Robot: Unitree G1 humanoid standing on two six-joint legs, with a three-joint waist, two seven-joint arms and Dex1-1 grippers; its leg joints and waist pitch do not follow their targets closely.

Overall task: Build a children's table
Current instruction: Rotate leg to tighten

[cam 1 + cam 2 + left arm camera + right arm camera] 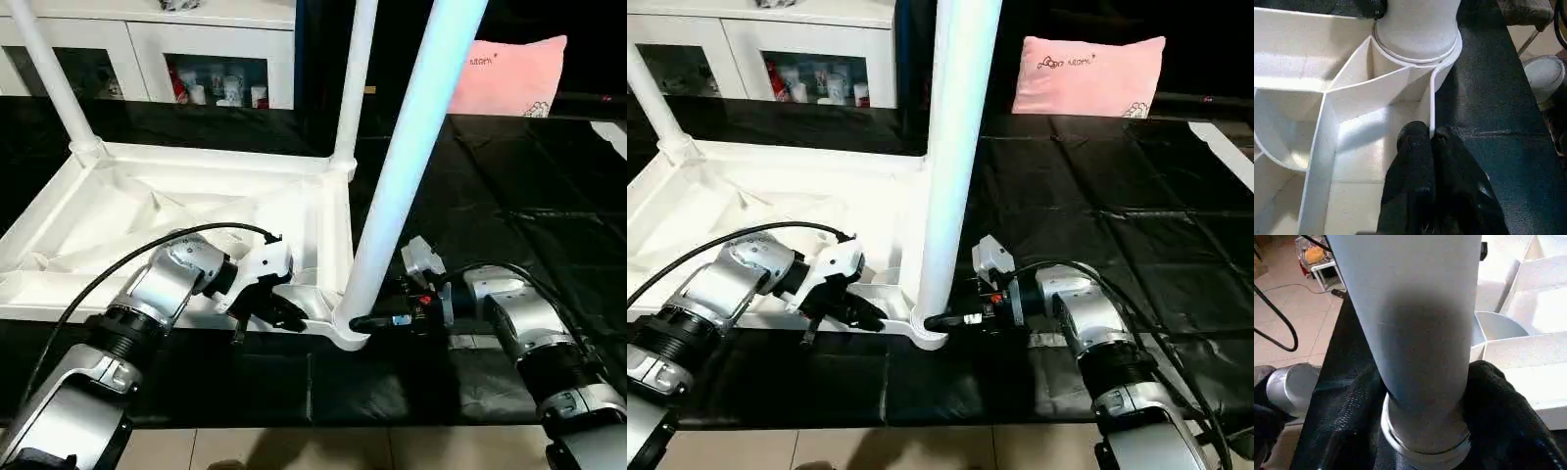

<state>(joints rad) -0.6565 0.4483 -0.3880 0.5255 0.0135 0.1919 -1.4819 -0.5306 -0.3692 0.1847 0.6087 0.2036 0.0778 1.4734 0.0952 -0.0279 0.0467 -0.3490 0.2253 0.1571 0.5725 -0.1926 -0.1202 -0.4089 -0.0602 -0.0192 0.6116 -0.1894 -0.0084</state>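
Two fingers (1498,396) clamping leg (1415,333), rim (1431,105) pinched

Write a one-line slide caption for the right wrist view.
Right gripper clasps the base of a white tube leg where it enters the corner socket of the upturned children's table.

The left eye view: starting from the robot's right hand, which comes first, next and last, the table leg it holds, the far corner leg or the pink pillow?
1. The table leg, held in the right hand, at the near corner socket.
2. The far corner leg, standing behind it, slightly to the left.
3. The pink pillow, at the back right.
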